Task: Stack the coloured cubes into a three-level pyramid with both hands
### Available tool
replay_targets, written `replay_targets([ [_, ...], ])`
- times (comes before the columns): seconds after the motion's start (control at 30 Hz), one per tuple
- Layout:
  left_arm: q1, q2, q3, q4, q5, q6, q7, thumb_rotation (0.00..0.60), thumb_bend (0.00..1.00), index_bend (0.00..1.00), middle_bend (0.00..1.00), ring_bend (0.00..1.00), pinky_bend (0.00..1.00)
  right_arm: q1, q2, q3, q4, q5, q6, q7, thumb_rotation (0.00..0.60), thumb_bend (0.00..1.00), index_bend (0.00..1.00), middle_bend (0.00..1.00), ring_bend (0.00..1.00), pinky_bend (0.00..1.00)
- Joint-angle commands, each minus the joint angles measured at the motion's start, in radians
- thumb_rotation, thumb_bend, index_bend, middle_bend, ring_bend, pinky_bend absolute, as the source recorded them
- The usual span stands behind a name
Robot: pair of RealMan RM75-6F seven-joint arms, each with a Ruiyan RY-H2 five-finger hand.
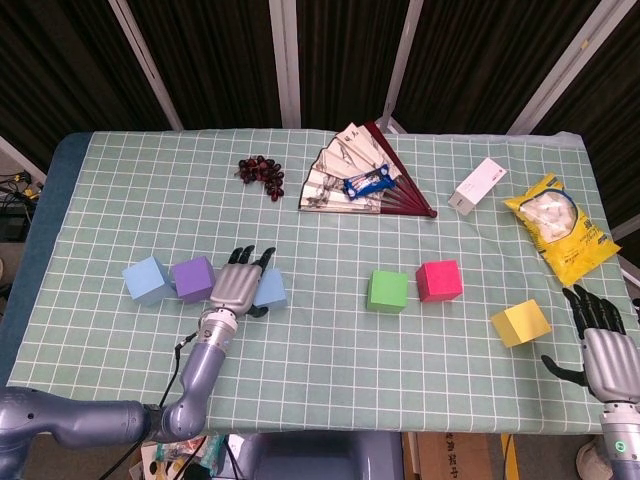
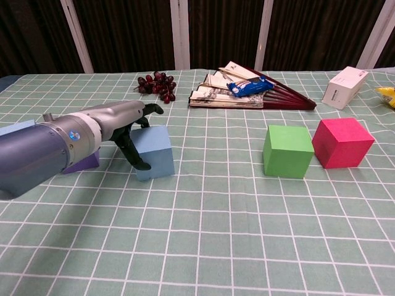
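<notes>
While our left hand (image 2: pixel 133 132) presses against the light blue cube (image 2: pixel 154 152), its thumb low on the near face, we cannot tell if it truly grips. At nine o'clock sit the purple cube (image 1: pixel 193 278) and a paler blue cube (image 1: pixel 148 280). Green cube (image 1: pixel 388 290) and pink cube (image 1: pixel 438 280) stand at three o'clock, with the yellow cube (image 1: pixel 520 322) beyond. Our right hand (image 1: pixel 603 348) hangs with fingers spread, holding nothing.

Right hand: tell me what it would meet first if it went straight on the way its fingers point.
Probably the snack bag. The right hand points up the table's right edge, passing right of the yellow cube. Depth is unclear.
</notes>
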Motion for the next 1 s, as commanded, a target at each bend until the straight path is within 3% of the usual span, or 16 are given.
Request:
replay_targets([
  [0.03,-0.009,-0.006,-0.002,0.011,0.007,-0.006,0.0,0.6,0.31,0.0,0.37,0.05,0.02,0.0,0.001,0.001,0.0,0.001,-0.001,0.001,0.6,0.22,0.0,0.0,0.0,0.0],
  [0.3,-0.093,-0.019,-0.061,0.08,0.033,-0.085,-0.002,0.6,0.31,0.0,0.37,0.05,0.02,0.001,0.005,0.007,0.006,0.014,-0.006,0.011,0.6,0.22,0.0,0.0,0.0,0.0],
  [1.0,-0.261,-0.082,-0.135,0.333,-0.044,-0.28,-0.052,0.6,0.31,0.01,0.37,0.05,0.02,0.006,0.007,0.017,0.008,0.043,-0.024,0.016,0.6,0.22,0.0,0.0,0.0,0.0],
])
